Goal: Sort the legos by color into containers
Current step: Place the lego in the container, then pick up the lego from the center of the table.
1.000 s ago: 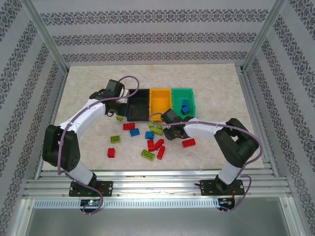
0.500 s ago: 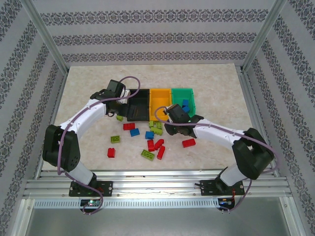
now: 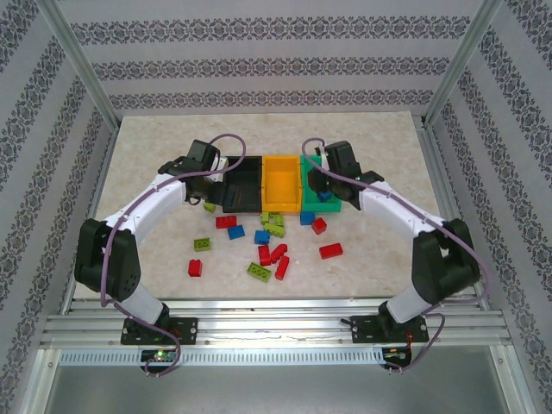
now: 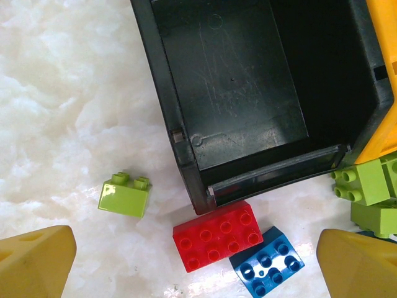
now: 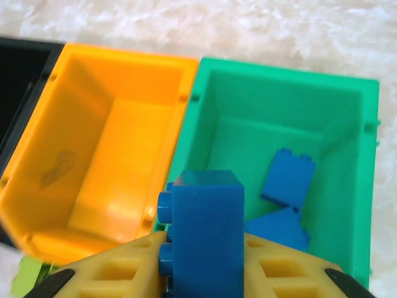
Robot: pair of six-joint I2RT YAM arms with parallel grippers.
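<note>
Top camera looks down from above and behind the near edge, whole bench in frame. Left wrist camera faces down, close over black bin. Right wrist camera sits close over orange bin and green bin. All three bins are shared with the top view.

The black bin, orange-yellow bin and green bin stand side by side, two blue bricks lying in the green one, a third blue brick gripped above its near rim, and red, blue and lime legos scattered on the worktop in front.

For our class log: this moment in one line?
right gripper: shut on blue lego | at green bin | left gripper: open
</note>
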